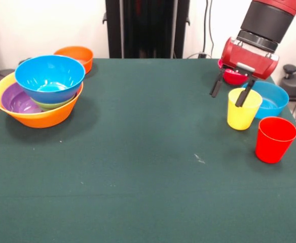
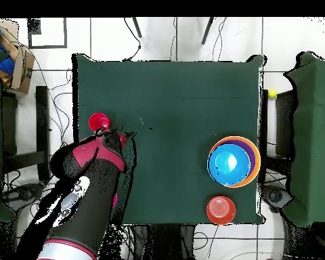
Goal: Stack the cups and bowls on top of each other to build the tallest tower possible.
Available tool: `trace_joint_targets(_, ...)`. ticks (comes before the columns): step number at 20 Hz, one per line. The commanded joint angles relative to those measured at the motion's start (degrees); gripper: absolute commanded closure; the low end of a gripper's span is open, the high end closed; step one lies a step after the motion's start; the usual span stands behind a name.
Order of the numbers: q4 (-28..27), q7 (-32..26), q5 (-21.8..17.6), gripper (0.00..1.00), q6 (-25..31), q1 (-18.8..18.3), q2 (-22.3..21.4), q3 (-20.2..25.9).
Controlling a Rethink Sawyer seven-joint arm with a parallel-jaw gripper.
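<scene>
The tower stands at the left: a large yellow-orange bowl [image 1: 36, 115] holds a purple bowl [image 1: 15, 99], a green bowl [image 1: 51, 104] and a blue bowl [image 1: 49, 76] on top. It also shows in the overhead view [image 2: 233, 161]. My gripper [image 1: 226, 100] is open at the right. Both fingers hang in the air, outside the yellow cup [image 1: 243, 112]. The red cup [image 1: 274, 139] [image 2: 99, 122] stands next to it. A second blue bowl [image 1: 272, 99] and a pink-red bowl [image 1: 232, 77] sit behind. The arm hides the yellow cup from overhead.
A small orange bowl [image 1: 76, 55] [image 2: 221, 210] stands at the table's far edge, behind the tower. The robot's black pedestal [image 1: 147, 28] rises at the far side. The green table [image 1: 148, 167] is bare across the middle and front.
</scene>
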Motion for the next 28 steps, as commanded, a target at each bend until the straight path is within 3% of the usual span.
trace_joint_targets(1, 1.46, 7.69, 3.30, 0.00, 2.15, 1.96, -0.80, 3.71)
trace_joint_targets(15, 5.44, 7.92, 4.91, 0.00, -0.54, 4.80, -1.81, 2.71)
trace_joint_targets(28, 11.26, 6.98, 4.10, 0.00, -8.56, 2.10, -2.96, 4.33)
